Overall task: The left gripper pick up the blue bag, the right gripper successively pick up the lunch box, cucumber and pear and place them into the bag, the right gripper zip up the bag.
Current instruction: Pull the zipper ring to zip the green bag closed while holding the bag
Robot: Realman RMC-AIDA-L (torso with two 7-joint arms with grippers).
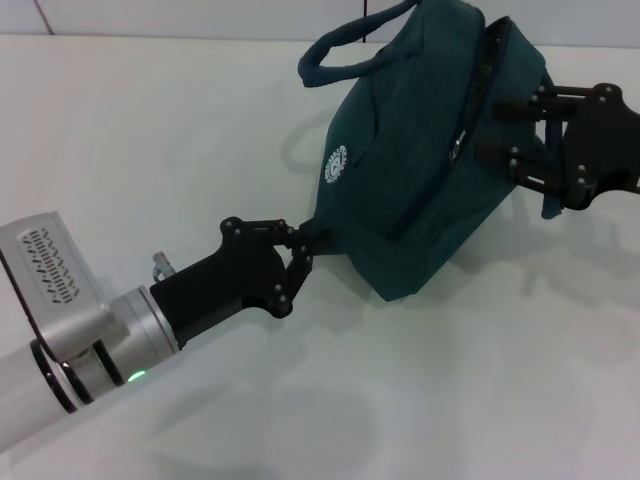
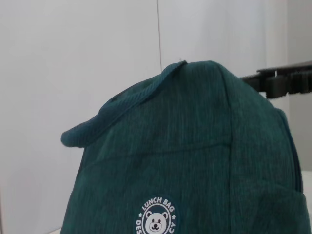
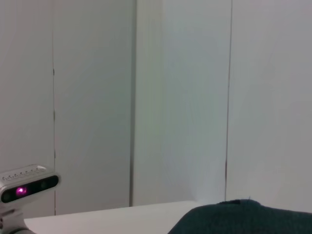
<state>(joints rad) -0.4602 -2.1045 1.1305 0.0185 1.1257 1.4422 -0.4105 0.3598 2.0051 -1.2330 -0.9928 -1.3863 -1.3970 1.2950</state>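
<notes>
a: head view?
b: the blue bag [image 1: 420,160] hangs tilted above the white table [image 1: 150,130] between both claws. the left gripper [image 1: 305,243] pinches its lower corner; the right gripper [image 1: 520,130] is at the zipper side, fingers touching the fabric, whether clamped i cannot tell.
a: left wrist view?
b: bag just ahead, bear logo [image 2: 157,218] facing, one handle [image 2: 117,109] drooping.
a: right wrist view?
b: only the bag's top edge [image 3: 243,217].

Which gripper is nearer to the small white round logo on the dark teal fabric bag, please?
Left. The left gripper pinches the blue bag at its lower corner, just below the logo. The right gripper sits at the zipper side, across the bag's body.
</notes>
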